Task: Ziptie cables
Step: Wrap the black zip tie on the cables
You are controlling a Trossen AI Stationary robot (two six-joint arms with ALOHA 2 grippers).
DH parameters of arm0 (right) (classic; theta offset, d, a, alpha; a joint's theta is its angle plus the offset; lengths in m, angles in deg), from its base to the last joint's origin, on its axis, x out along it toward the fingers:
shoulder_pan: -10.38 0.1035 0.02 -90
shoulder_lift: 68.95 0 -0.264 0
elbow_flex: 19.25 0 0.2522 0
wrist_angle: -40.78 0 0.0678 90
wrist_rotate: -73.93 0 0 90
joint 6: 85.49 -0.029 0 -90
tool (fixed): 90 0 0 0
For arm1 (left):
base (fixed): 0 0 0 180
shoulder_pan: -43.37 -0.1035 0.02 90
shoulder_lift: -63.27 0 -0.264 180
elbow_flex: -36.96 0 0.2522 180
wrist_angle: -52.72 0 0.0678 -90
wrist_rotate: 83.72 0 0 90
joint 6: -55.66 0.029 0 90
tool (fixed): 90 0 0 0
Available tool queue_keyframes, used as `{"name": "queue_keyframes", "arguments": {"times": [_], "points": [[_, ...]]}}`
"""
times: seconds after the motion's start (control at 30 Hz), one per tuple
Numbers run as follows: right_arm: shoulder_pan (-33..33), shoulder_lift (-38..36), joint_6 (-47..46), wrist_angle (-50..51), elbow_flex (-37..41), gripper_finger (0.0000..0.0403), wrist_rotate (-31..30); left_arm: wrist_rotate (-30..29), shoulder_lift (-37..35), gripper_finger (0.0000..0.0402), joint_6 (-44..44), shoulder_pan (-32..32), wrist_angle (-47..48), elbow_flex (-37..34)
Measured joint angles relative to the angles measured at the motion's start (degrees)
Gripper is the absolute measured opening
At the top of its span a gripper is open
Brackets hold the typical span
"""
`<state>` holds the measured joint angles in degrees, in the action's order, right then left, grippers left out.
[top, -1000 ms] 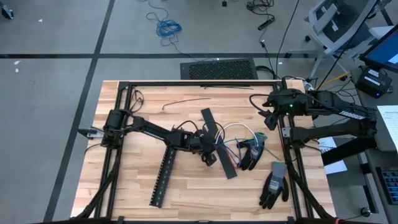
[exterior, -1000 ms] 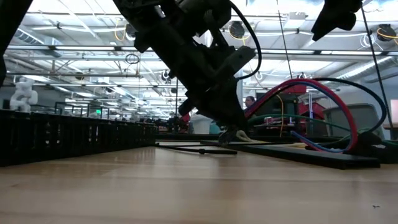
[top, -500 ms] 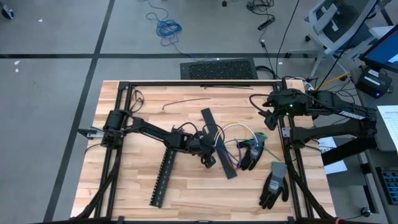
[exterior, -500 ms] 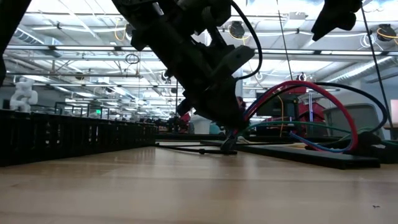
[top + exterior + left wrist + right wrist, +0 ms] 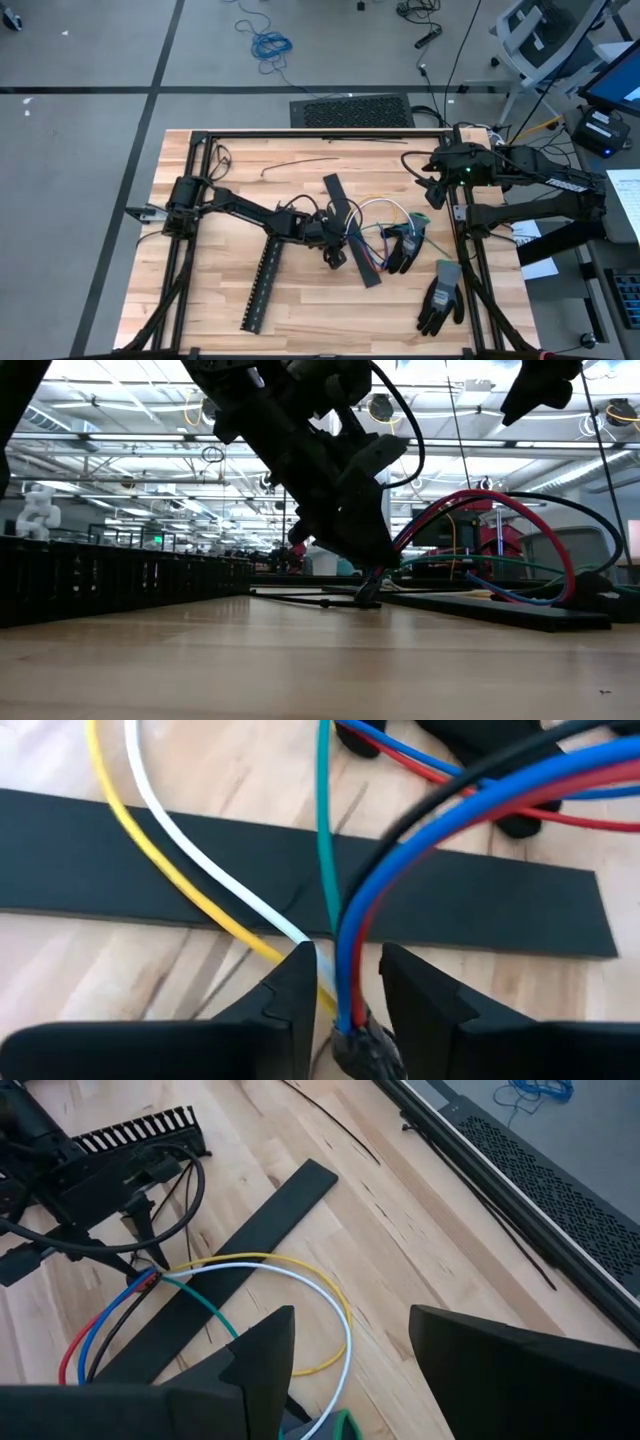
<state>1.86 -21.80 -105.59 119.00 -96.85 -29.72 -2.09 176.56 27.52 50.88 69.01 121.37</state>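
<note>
High view: straight down over the whole surface [image 5: 200,300]. Low view: level with the surface top, facing the room, probably near its edge. Left wrist view: very close, past claw [image 5: 340,982] onto cables [image 5: 355,920] and flat strip [image 5: 120,850]. Right wrist view: farther off, sharing those cables and strip.

Cables [image 5: 378,222] across flat strip [image 5: 352,232]

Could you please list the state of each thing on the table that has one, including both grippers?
left gripper: low at the table, fingers apart around the cable ends.
cables: loose loop, unbound, arching over the flat black strip.
right gripper: open, empty, raised at the table's far right corner.
slotted strip: lying flat, untouched.
gloves: lying flat on the table.
</note>
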Motion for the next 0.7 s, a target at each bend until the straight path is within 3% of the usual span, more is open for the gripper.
{"name": "queue_keyframes", "arguments": {"times": [0.27, 0.57, 0.7], "points": [[0.0, 0.0, 1.5, 0.0, 0.0, 0.0192, 0.0, 1.0, -3.9, 0.0144, 0.0, -1.7, 5.7, 0.0], [0.0, 0.0, 1.5, 0.0, 0.0, 0.0192, 0.0, 2.2, -6.7, 0.0147, 5.3, -1.3, 22.1, -0.3], [0.0, 0.0, 1.5, 0.0, 0.0, 0.0192, 0.0, 3.8, -6.4, 0.0147, 6.7, -0.1, 22.4, -2.3]]}}
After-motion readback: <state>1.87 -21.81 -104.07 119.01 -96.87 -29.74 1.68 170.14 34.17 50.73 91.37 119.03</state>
